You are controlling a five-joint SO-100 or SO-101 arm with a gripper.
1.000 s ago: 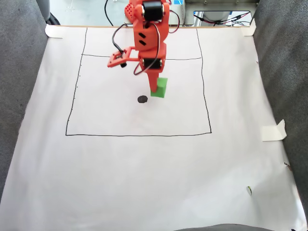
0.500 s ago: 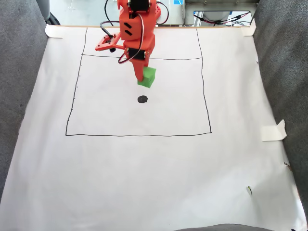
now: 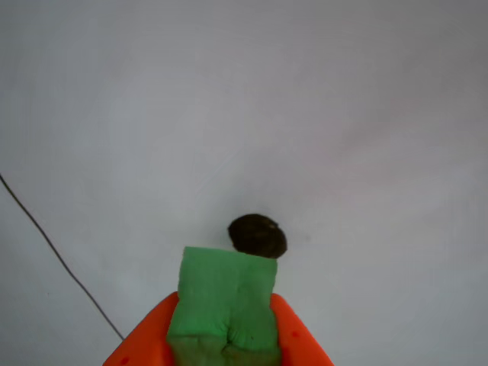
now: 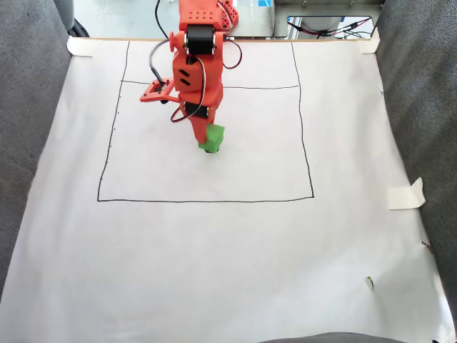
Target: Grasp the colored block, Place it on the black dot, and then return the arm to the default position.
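Lowered since the earlier frame, the end effector [image 4: 205, 141] now holds the green block [image 4: 211, 138] clamped between its orange jaws, right over the black dot [image 3: 258, 235]. In the other view the block [image 3: 224, 301] covers the dot's near edge; whether they touch is unclear.

No readable text, label, brand or number anywhere I look. White paper sheet [image 4: 214, 250] carries hand-drawn black line [image 4: 207, 201] forming rectangle, plus short tick marks along its left side in fixed view; no figures beside ticks, as far as blur allows. My orange gripper [image 4: 203, 140] shows small holes, no lettering. Green block [image 3: 225, 301] faces plain. Black dot [image 3: 258, 234] plain painted spot, no sign. Blue object at top edge of fixed view possibly printed, too small to read.
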